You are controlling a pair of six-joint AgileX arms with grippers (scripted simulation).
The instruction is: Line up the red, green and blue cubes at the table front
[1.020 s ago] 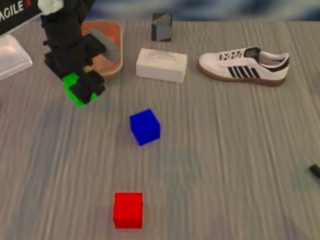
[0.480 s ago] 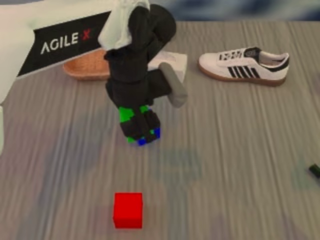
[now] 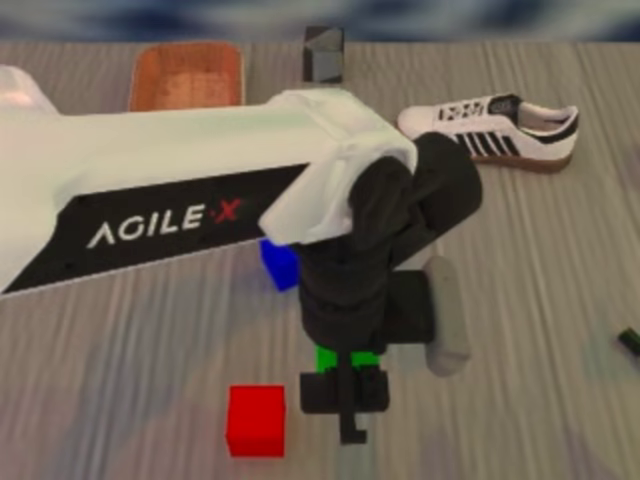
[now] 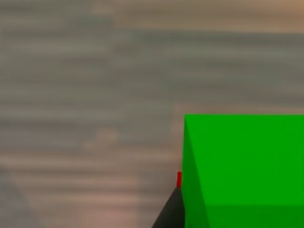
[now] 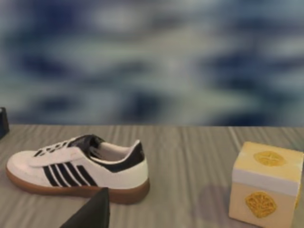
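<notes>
My left gripper [image 3: 345, 392] is shut on the green cube [image 3: 338, 358] near the table's front, just right of the red cube [image 3: 256, 420], which rests on the table [image 3: 520, 400]. In the left wrist view the green cube [image 4: 247, 171] fills the lower corner beside one dark fingertip [image 4: 172, 213], and a sliver of the red cube [image 4: 179, 179] shows past it. The blue cube [image 3: 277, 266] sits farther back, mostly hidden under the left arm. My right gripper [image 3: 628, 341] is parked at the right edge, open, with one fingertip [image 5: 95, 211] showing.
A white sneaker [image 3: 500, 128] lies at the back right, also seen as the sneaker [image 5: 76, 166] from the right wrist. A brown basket [image 3: 187, 75] and a dark block [image 3: 323, 55] stand at the back. A cream box [image 5: 266, 183] stands on the table near the right gripper.
My left arm carried the green cube from the back left, over the blue cube, to the front beside the red cube. The arm now hides the white box.
</notes>
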